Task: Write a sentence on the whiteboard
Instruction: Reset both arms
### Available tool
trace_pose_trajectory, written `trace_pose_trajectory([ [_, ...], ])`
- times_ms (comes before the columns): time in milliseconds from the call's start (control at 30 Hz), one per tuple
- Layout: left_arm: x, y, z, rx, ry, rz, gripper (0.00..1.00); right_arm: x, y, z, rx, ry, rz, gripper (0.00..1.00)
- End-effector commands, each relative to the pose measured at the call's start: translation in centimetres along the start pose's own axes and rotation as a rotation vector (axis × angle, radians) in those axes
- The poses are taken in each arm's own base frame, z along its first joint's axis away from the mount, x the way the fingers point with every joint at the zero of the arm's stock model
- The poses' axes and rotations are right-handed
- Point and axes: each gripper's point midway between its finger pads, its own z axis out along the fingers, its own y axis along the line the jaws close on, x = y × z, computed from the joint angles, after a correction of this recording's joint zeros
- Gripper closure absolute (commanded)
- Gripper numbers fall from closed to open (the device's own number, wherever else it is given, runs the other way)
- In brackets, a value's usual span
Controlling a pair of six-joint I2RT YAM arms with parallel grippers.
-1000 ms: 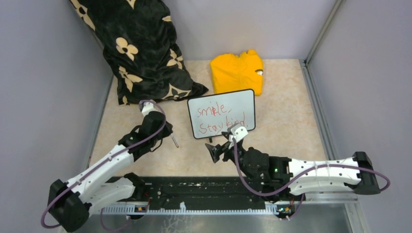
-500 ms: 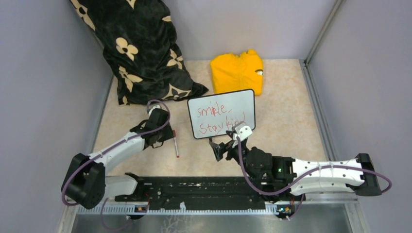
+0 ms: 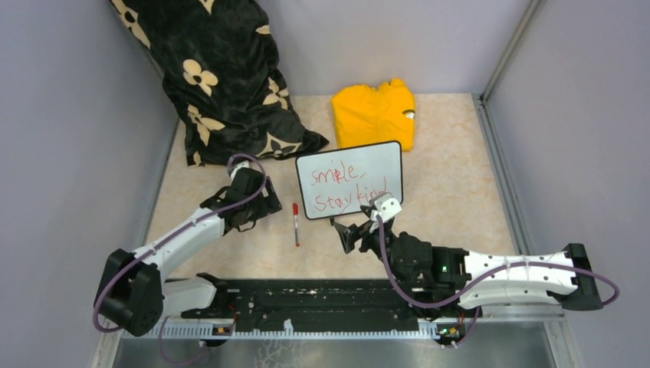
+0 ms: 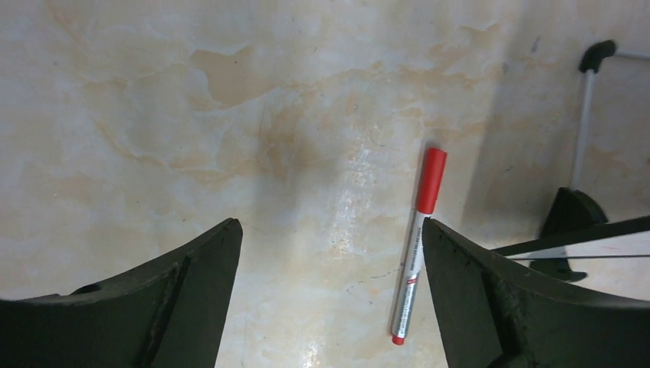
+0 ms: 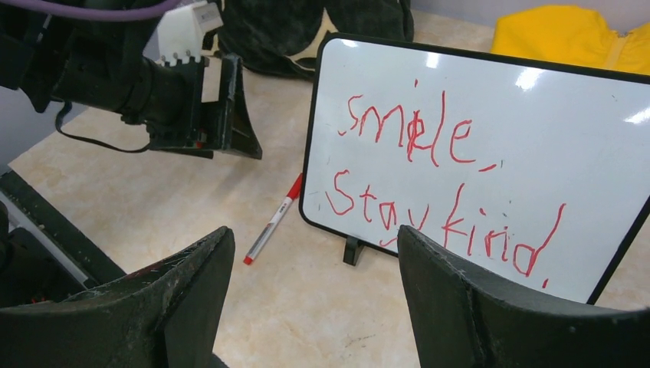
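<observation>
From above, the whiteboard (image 3: 349,188) stands upright mid-table. Bare tabletop (image 3: 452,199) lies open to its right, with walls on three sides. The right gripper (image 3: 354,232) sits just before its near edge.

Under the left wrist, the left gripper (image 4: 329,230) gapes wide over the marbled surface, and the marker (image 4: 416,245) lies loose beside its right finger.

At the right wrist, the jaws stand apart, facing the sentence (image 5: 444,184), which is red and wobbly in two lines: "smile, stay kind."

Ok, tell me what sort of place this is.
Probably a robot lab test cell: plain grey walls box in the table, two arms are bolted at its near edge, and props such as a whiteboard and marker sit on it.
</observation>
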Motion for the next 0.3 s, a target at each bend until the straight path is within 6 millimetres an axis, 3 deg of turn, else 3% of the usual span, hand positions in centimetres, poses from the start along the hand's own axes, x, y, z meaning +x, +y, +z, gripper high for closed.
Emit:
trace_pose_trajectory([
  [0,-2.9,-0.5,-2.7,-0.009,-0.069,-0.062,0.06,-2.0,-0.6,-0.1,0.027,-0.042,0.041,0.24],
  [267,-5.8,-2.0,-7.1,0.120,-0.187,-0.073,0.01,-2.3,-0.8,0.0,0.047,-0.053,0.042,0.24],
])
